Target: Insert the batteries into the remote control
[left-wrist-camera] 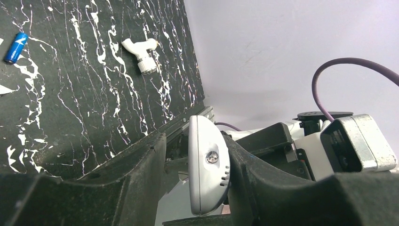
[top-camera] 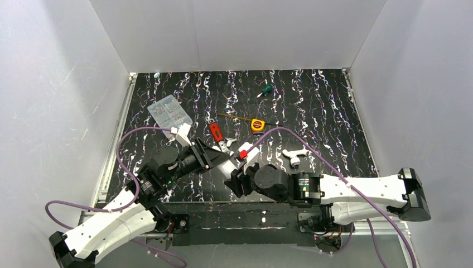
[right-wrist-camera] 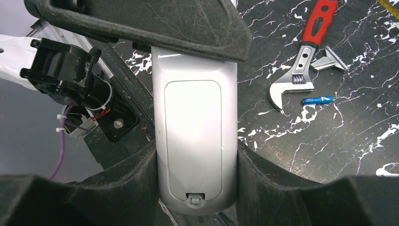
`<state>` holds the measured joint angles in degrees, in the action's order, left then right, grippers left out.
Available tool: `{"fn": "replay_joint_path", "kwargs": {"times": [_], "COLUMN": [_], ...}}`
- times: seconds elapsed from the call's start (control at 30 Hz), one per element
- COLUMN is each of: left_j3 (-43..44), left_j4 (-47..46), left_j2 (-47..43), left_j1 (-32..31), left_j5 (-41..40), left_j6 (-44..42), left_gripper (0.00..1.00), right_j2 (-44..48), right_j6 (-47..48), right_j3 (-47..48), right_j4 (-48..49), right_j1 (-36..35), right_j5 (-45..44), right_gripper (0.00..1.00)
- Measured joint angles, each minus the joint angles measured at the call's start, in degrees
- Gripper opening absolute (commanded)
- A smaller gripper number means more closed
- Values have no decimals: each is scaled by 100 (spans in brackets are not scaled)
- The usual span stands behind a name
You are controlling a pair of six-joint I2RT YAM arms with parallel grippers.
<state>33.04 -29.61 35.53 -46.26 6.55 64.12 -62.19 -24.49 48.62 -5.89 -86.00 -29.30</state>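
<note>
From above, we see both arms meeting near the bench's 6 o'clock edge, the left hand and right hand converging on the remote control, which is lifted off the surface between them. We judge this two-handed hold is meant to steady it so the back can be worked on.

Through the left wrist camera, the remote control stands edge-on between the left hand's fingers. The 3 o'clock finger presses on it, while a slim gap shows on the 9 o'clock side, so we cannot tell whether this hand truly grips or only brackets it. One battery lies on the bench at 10 o'clock, well apart, and a white fitting lies toward 12.

Through the right wrist camera, the right hand is clamped on the remote control's sides, both fingers touching, its back turned to the lens. The battery cover is on, latch at 6 o'clock, so we reckon opening it comes first. The battery rests at 3 o'clock, just beside the wrench's jaw end, not yet picked up.
</note>
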Motion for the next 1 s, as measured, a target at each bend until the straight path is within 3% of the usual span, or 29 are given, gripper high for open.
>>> {"fn": "replay_joint_path", "kwargs": {"times": [0.3, 0.6, 0.73, 0.83, 0.93, 1.0], "left_j3": [0, 0, 0, 0, 0, 0], "left_j4": [114, 116, 96, 151, 195, 223], "left_j2": [-122, -127, -136, -140, -166, -181], "left_j1": [0, 0, -22, -22, -22, -22], "left_j5": [-68, -81, -61, -70, -72, -70], "left_j6": [-2, 26, 96, 103, 107, 107], "left_gripper": [40, 20, 7, 0, 0, 0], "right_j2": [-13, -20, -114, -129, -129, -129], "right_j6": [-74, -85, -79, -79, -68, -57], "right_j3": [0, 0, 2, 4, 4, 4], "right_j4": [4, -20, -28, -33, -31, -31], "right_j1": [0, 0, 0, 0, 0, 2], "right_j5": [96, 116, 133, 151, 192, 229], "right_gripper": [1, 2, 12, 25, 44, 64]}}
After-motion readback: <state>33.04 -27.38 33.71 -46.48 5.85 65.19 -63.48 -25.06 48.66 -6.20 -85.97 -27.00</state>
